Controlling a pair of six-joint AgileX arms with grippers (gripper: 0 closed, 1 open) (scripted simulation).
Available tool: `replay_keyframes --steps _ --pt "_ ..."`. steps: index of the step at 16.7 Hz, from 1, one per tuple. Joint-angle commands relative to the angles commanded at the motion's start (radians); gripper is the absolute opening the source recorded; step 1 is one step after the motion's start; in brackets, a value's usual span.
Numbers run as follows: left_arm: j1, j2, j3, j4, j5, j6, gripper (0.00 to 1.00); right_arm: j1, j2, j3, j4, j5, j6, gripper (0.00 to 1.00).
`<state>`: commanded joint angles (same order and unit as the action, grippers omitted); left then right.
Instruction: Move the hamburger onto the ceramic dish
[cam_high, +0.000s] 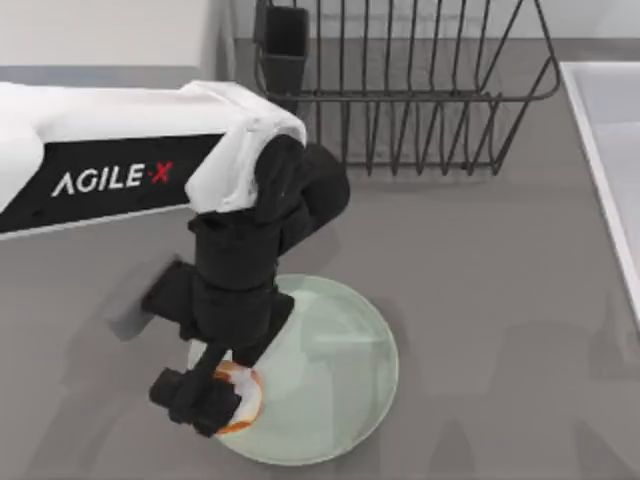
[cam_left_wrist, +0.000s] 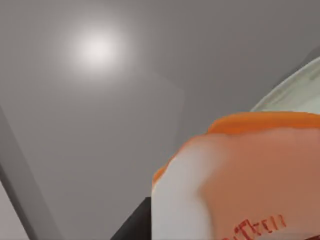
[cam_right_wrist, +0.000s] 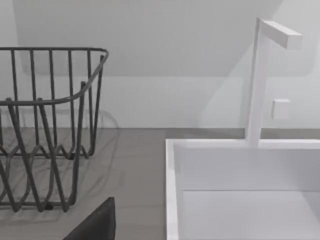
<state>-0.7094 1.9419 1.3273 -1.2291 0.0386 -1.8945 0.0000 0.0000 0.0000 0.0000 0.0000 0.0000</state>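
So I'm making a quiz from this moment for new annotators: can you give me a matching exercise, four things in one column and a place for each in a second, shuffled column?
Things
1. hamburger
2. ceramic dish
3. dish rack
4. sink

Places
A. at the table's right edge
B. at the back of the table, behind the dish
C. over the dish's left rim, under the left gripper
D. on the table near its front, left of the middle

Pairs: 1-C, 2-D, 3-B, 4-A
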Motion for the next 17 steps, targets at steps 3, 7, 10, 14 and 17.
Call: replay_keyframes --steps 3,7,10,14,17 --pt "-0.038 -0.007 0.067 0.054 -0.03 -0.224 0.0 0.0 0.0 0.0 0.0 0.0 0.0 1.0" --pt "-0.06 -0.019 0.132 0.113 -0.065 -0.375 0.0 0.0 0.0 0.0 0.0 0.0 0.0 1.0" --pt "-0.062 -0.02 0.139 0.119 -0.069 -0.388 0.0 0.0 0.0 0.0 0.0 0.0 0.0 1.0" --pt "-0.056 -0.016 0.133 0.121 -0.068 -0.385 0.0 0.0 0.0 0.0 0.0 0.0 0.0 1.0" --pt "-0.057 -0.002 0.088 0.195 -0.071 -0.382 0.0 0.0 0.0 0.0 0.0 0.0 0.0 1.0"
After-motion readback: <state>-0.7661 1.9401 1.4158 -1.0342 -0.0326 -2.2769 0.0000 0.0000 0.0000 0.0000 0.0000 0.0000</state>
